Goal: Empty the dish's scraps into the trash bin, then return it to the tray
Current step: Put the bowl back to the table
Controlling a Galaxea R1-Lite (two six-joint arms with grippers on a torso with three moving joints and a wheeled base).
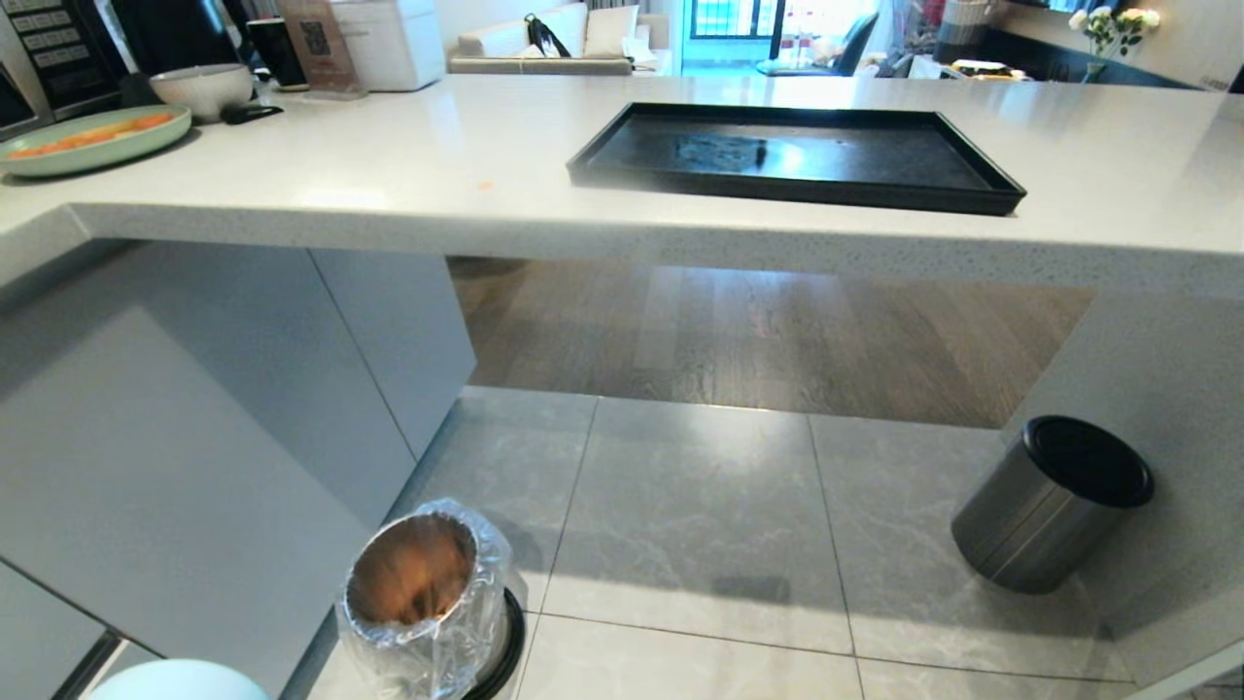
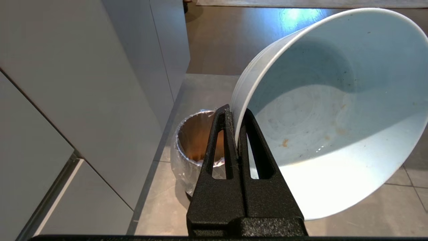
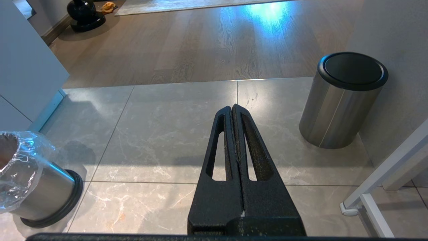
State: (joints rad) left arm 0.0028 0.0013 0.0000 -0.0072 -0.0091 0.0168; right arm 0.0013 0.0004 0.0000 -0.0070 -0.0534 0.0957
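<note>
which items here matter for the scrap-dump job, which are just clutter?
Job: dish pinched at its rim by left gripper; trash bin; tray.
Clutter: steel bin, green plate, white bowl; right gripper shut, empty.

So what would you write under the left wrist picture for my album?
Left gripper pinches the rim of the emptied pale blue dish, with the bag-lined trash bin on the floor below.

Dish [image 2: 334,110] glossy pale blue, smooth, faintly smeared. Trash bin [image 1: 423,593] coppery shiny inside, crinkly clear plastic liner. Tray [image 1: 795,156] black, glossy. Desk [image 1: 389,165] pale speckled stone. Steel cylinder [image 1: 1050,506] brushed metal, matt black top. Floor tiles [image 1: 700,525] polished.
</note>
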